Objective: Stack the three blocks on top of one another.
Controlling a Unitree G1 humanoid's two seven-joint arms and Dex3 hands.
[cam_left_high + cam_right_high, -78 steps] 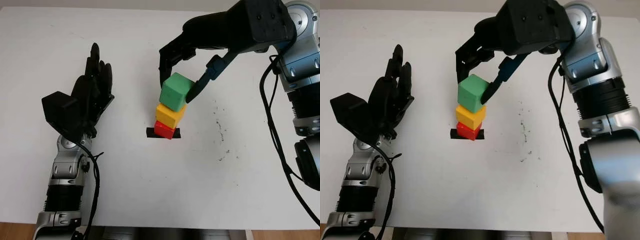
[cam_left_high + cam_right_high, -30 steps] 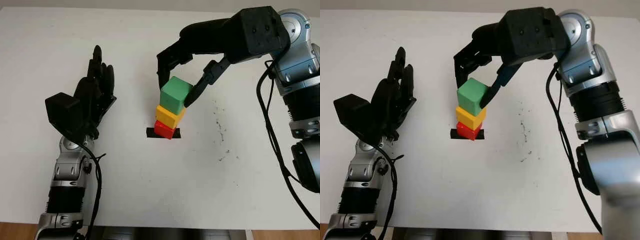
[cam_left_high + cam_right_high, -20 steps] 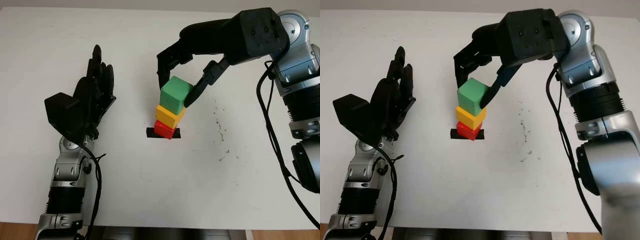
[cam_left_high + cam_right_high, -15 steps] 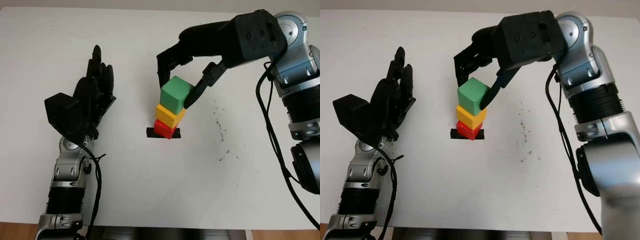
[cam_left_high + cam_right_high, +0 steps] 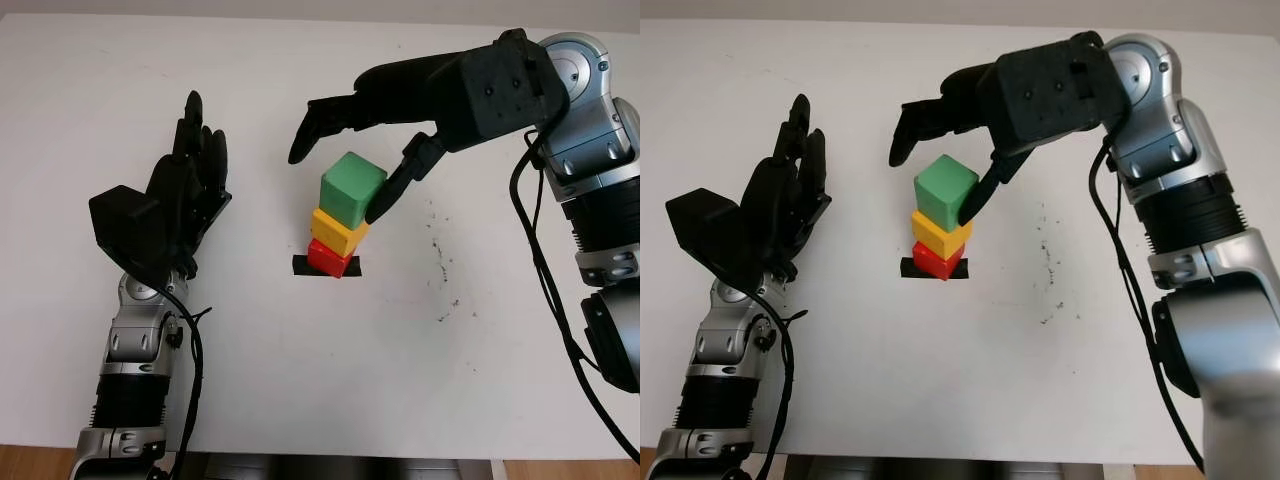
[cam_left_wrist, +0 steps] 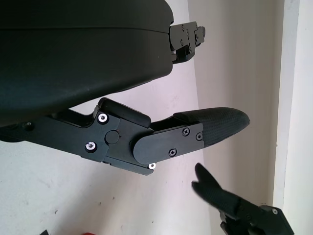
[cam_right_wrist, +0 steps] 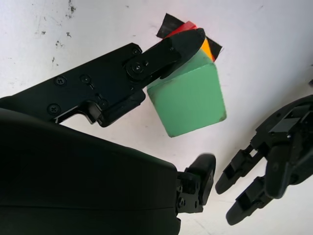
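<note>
Right hand (image 5: 345,165) sits over the stack, open and holding nothing: two upper fingers (image 5: 310,125) lifted clear above and to the far-left side of the green block (image 5: 352,188), thumb tip just beside the block's right face, contact not resolvable from the head views. Green block sits on the yellow block (image 5: 338,232), which sits on the red block (image 5: 326,259); red block rests on a black tape mark (image 5: 304,266) on the white table (image 5: 300,380). Stack is below and between the right hand's fingers.

Right wrist view adds: thumb (image 7: 166,51) lying along one upper edge of the green block, with slivers of yellow and red past it.

Left hand (image 5: 175,205) open, raised upright well to the left of the stack, holding nothing
</note>
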